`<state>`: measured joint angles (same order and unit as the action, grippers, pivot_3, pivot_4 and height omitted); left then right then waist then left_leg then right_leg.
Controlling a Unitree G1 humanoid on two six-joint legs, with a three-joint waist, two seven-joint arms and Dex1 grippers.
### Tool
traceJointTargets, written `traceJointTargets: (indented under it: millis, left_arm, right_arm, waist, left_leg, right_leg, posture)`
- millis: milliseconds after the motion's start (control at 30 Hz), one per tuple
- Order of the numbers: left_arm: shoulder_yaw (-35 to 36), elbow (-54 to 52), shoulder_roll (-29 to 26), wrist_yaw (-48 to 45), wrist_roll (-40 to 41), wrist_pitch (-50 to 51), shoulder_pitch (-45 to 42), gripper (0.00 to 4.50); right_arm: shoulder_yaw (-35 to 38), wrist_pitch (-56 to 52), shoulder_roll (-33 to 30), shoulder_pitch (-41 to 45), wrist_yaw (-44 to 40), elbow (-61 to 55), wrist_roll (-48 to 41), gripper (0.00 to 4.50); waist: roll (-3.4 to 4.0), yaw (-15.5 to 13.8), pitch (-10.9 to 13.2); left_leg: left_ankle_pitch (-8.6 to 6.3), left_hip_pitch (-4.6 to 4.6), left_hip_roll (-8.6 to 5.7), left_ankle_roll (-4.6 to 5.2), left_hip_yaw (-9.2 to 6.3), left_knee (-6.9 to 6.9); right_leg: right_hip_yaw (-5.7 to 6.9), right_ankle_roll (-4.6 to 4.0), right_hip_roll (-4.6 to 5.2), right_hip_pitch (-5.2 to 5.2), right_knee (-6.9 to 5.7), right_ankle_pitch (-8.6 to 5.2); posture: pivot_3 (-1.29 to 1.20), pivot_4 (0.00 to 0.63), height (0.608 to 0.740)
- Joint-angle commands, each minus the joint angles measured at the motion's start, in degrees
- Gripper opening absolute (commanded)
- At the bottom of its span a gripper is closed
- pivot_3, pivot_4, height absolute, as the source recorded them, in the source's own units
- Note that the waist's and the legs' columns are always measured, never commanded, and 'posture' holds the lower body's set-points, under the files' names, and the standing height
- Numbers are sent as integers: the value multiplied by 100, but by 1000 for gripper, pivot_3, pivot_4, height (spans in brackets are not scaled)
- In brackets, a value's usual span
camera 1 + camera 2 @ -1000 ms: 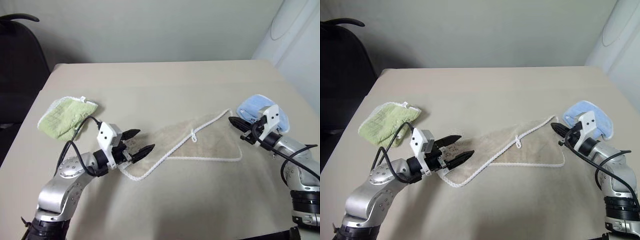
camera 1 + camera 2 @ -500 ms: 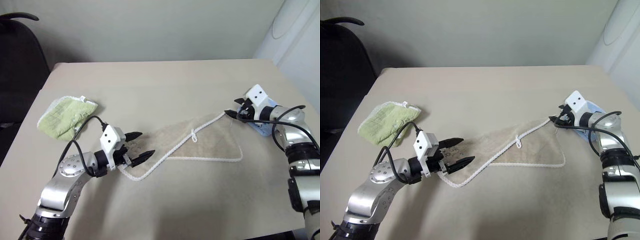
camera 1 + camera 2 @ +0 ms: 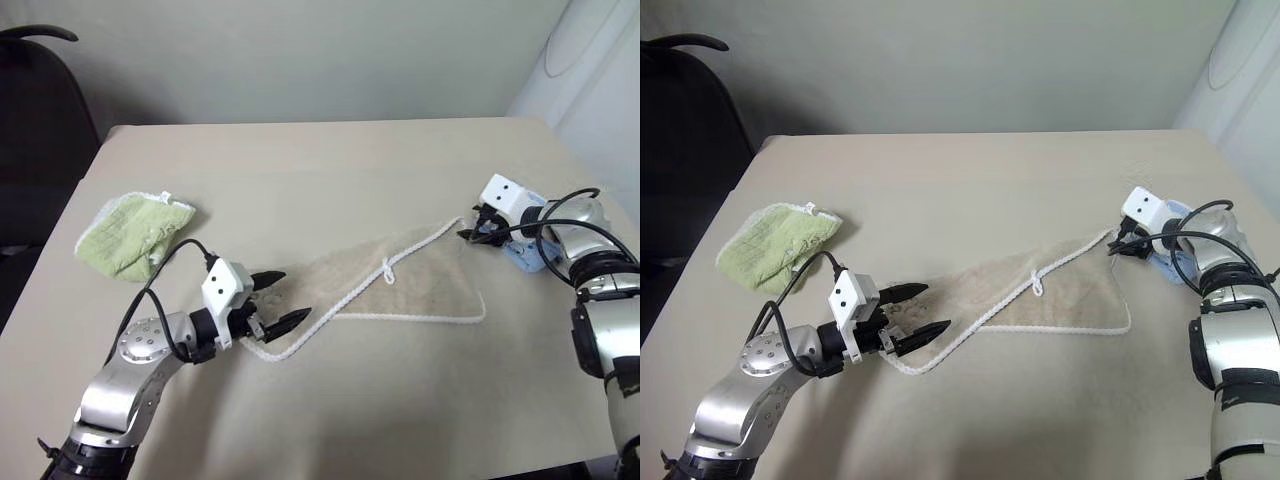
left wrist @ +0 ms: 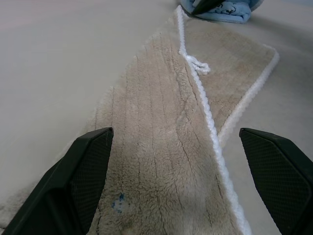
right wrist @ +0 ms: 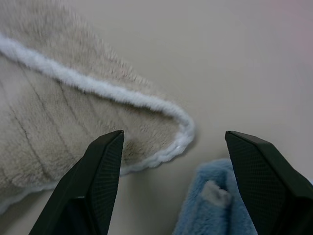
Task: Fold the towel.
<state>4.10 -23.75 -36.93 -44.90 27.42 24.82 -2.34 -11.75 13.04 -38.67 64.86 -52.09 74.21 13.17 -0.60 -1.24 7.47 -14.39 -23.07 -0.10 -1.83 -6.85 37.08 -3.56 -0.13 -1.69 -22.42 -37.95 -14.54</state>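
Right gripper (image 3: 470, 228) swings up to the towel's (image 3: 400, 285) far right corner, jaws now spread, empty | left gripper (image 3: 280, 298) wide over lower-left end | towel mid-frame, half-folded | corner grasp likely next

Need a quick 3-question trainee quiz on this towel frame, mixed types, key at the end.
1. True or false: the thin beige terry towel with white corded edging lies flat and fully spread out on the tan table.
2. Multiple choice: which cloth lies right beside the right tool? A) the light green fluffy cloth B) the light blue cloth C) neither
3. Fill in: the left tool hovers at the towel's near-left corner with its fingers ____.

Key: 1 false, it is partly folded over itself along a diagonal. 2 B. 3 open.
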Motion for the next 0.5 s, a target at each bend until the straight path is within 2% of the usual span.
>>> traceJointTargets:
  millis: [33, 433, 500]
  left_arm:
    - [102, -207, 1, 21, 46, -48, -7, 4500]
    - [42, -155, -15, -9, 34, -28, -121, 4500]
    - [57, -160, -18, -7, 39, -24, -116, 4500]
  right_arm:
    - [13, 54, 77, 214, 326, 80, 157, 3488]
    - [129, -235, 336, 250, 872, 270, 372, 3488]
    - [143, -245, 343, 249, 851, 268, 386, 3127]
  waist:
    - [3, 1, -1]
    - [5, -2, -1]
    - [5, 0, -1]
  left_leg:
    - [0, 0, 0, -1, 1, 0]
    - [-2, -2, 2, -3, 0, -1]
    - [-2, -2, 2, -3, 0, -1]
  right_leg:
    - [0, -1, 0, 0, 0, 0]
    - [2, -2, 0, -2, 0, -1]
    - [2, -3, 0, -2, 0, -1]
  posture:
    - [0, 150, 740]
    - [0, 150, 740]
    - [0, 150, 740]
